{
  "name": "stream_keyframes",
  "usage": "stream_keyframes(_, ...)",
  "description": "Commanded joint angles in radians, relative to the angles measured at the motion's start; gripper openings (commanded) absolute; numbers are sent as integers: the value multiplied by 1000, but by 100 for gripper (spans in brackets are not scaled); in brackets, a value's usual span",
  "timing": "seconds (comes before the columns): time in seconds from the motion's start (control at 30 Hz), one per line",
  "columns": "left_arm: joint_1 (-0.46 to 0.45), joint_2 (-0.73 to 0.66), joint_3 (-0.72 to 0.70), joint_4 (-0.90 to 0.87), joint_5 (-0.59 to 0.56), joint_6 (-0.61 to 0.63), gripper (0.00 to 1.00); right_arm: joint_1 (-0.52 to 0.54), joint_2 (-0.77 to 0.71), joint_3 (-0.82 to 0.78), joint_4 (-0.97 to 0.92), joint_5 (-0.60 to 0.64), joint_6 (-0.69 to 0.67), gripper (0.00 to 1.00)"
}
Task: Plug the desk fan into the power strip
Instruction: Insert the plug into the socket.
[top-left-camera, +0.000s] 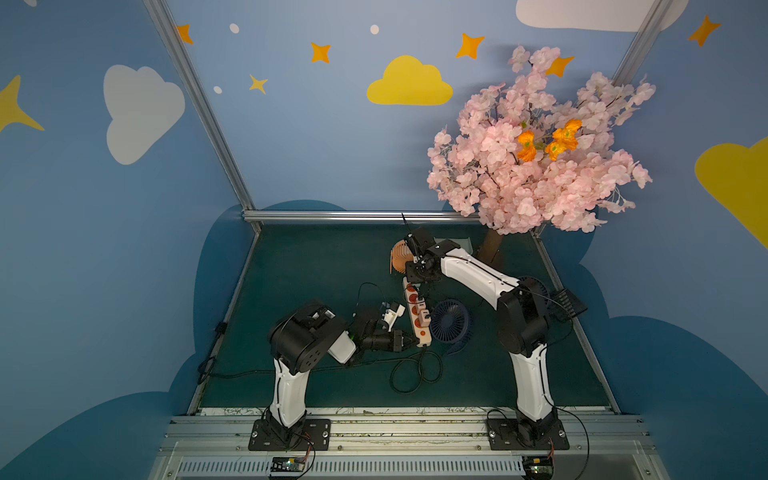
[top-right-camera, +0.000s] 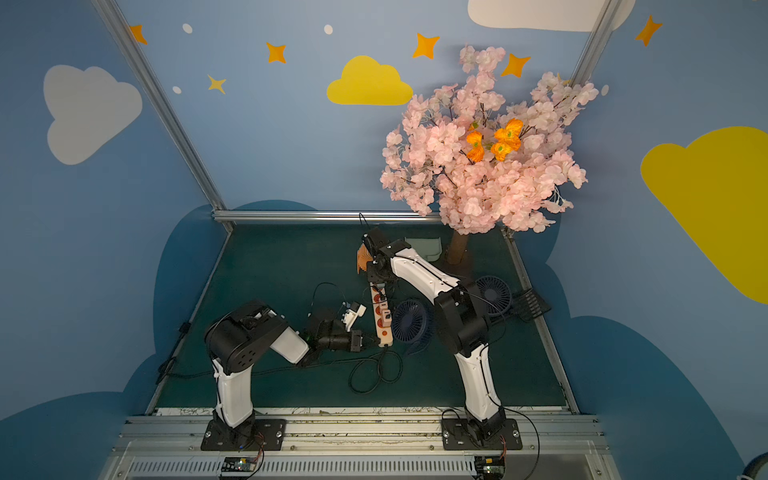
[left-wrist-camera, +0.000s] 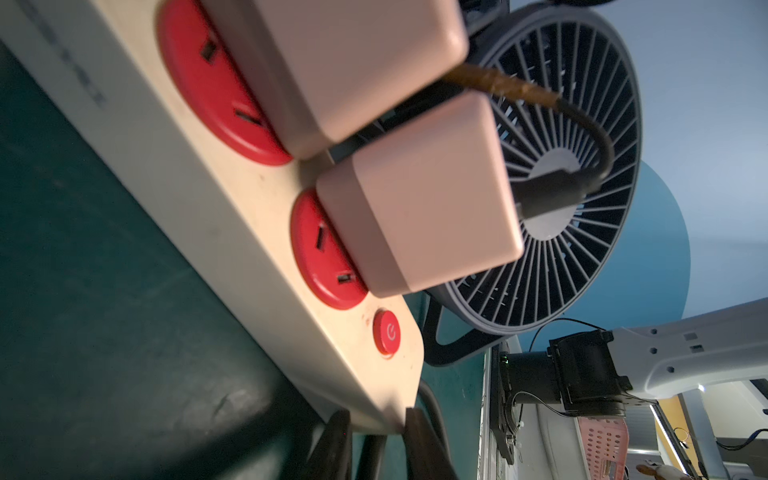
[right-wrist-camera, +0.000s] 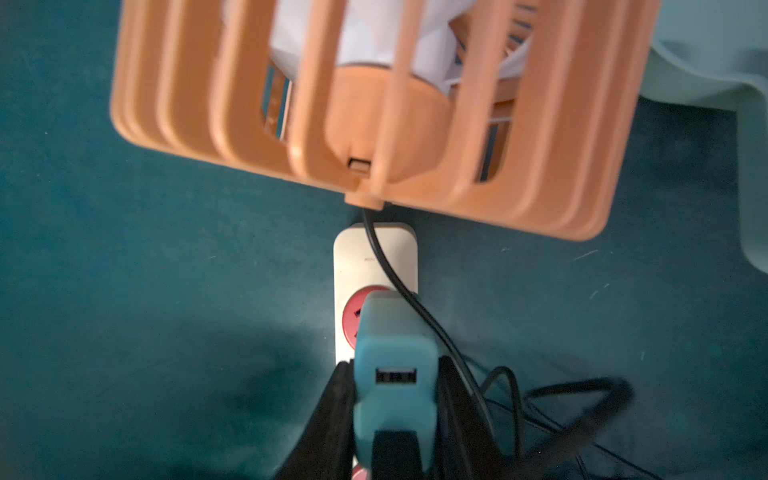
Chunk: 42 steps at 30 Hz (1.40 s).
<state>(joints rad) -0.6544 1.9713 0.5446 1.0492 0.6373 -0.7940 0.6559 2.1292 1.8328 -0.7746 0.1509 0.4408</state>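
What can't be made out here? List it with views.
- Right wrist view: prongs of the blue boxy plug adapter, hidden under its body; seating unclear.
- A top view: orange slatted fan, partly behind the right arm.
- Left wrist view: long white power strip, far end cut by the edge.

- Artificial cherry-blossom tree (top-left-camera: 536, 174): pink blooms with a few orange flowers (top-left-camera: 559, 139) near the top. Its brown trunk (top-right-camera: 457, 249) stands at the far right corner.
- Dark green mat (top-left-camera: 311, 270): covers the work surface.
- Pale green tray (top-right-camera: 426, 247): lies at the far edge, just beside the trunk.
- Navy fan (top-left-camera: 449, 322): round grille, on the mat near centre.
- Second navy fan (top-right-camera: 494, 295): farther right, partly hidden.
- Black slatted part (top-left-camera: 569, 303): at the mat's right edge.
- Blue walls (top-left-camera: 311, 137): carry cloud and star decals.
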Motion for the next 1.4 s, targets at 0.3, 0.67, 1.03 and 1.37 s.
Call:
stream_keyframes(0.3, 5, 53, -18, -55, -25, 18, 26, 7, 1, 21, -65, -23, 18, 0)
stream_keyframes(0.67, 7, 46, -27, -48, -27, 14, 26, 17, 32, 38, -37, 30, -10, 0)
stream_keyframes(1.03, 9, 50, -28, -41, -20, 7, 26, 7, 40, 17, -39, 62, -21, 0)
stream_keyframes(1.37, 10, 50, -28, -41, -19, 4, 26, 5, 52, 15, -9, -4, 3, 0)
